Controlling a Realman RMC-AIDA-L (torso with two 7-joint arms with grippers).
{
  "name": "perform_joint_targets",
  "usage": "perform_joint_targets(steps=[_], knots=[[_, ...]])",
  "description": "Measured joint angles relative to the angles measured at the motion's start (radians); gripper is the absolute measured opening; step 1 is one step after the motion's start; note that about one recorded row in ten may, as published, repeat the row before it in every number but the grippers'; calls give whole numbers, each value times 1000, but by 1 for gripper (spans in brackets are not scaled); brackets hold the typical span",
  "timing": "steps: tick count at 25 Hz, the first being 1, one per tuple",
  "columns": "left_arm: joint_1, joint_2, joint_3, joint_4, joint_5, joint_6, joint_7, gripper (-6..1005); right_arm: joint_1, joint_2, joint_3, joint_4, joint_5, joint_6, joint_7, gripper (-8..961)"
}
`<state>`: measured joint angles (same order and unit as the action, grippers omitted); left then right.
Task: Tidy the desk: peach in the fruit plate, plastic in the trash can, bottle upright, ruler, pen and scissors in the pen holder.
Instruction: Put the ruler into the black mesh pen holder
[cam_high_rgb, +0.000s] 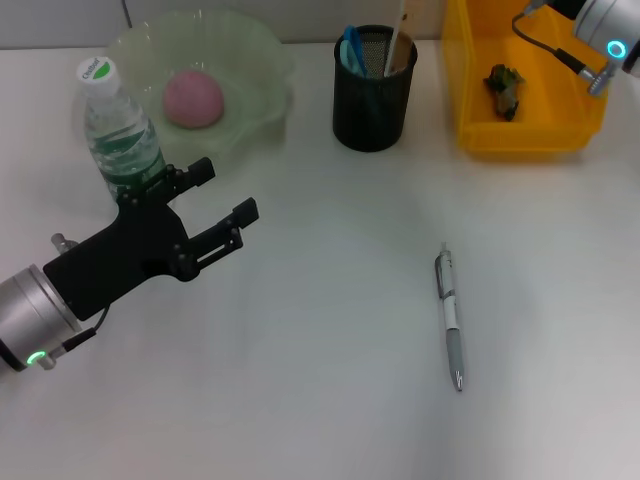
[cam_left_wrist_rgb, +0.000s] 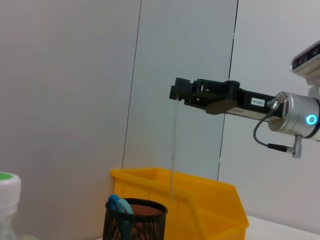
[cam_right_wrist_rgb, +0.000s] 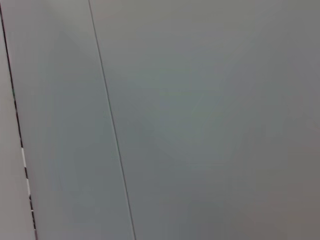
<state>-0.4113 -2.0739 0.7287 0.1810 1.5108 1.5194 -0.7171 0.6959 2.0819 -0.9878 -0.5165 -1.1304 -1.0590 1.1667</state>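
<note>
Left gripper (cam_high_rgb: 215, 205) low over desk (cam_high_rgb: 320, 400), fingers spread, empty; bottle (cam_high_rgb: 120, 130) upright just behind fingertips. Peach (cam_high_rgb: 193, 98) in fruit plate (cam_high_rgb: 255, 60) beyond. Pen (cam_high_rgb: 450, 315) flat on desk, well right of fingers. Right gripper (cam_left_wrist_rgb: 176, 92) high above pen holder (cam_high_rgb: 372, 95) and trash can (cam_high_rgb: 530, 135), pinching ruler (cam_left_wrist_rgb: 173, 150) hanging vertically beneath fingers.

Right gripper (cam_left_wrist_rgb: 176, 93) holds ruler (cam_left_wrist_rgb: 173, 150) above pen holder (cam_left_wrist_rgb: 134, 220).
</note>
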Motion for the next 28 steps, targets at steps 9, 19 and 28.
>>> perform_joint_targets(steps=[9,19,28], knots=[[-5,0,0,-10,-1,2,4,757,34,1,-3,15,0,46,-28,382],[-6,0,0,-11,-3,2,2,757,86,4,-2,68,0,107,-107,382],[-6,0,0,-11,-3,4,1,757,116,5,-9,116,0,156,-157,382]])
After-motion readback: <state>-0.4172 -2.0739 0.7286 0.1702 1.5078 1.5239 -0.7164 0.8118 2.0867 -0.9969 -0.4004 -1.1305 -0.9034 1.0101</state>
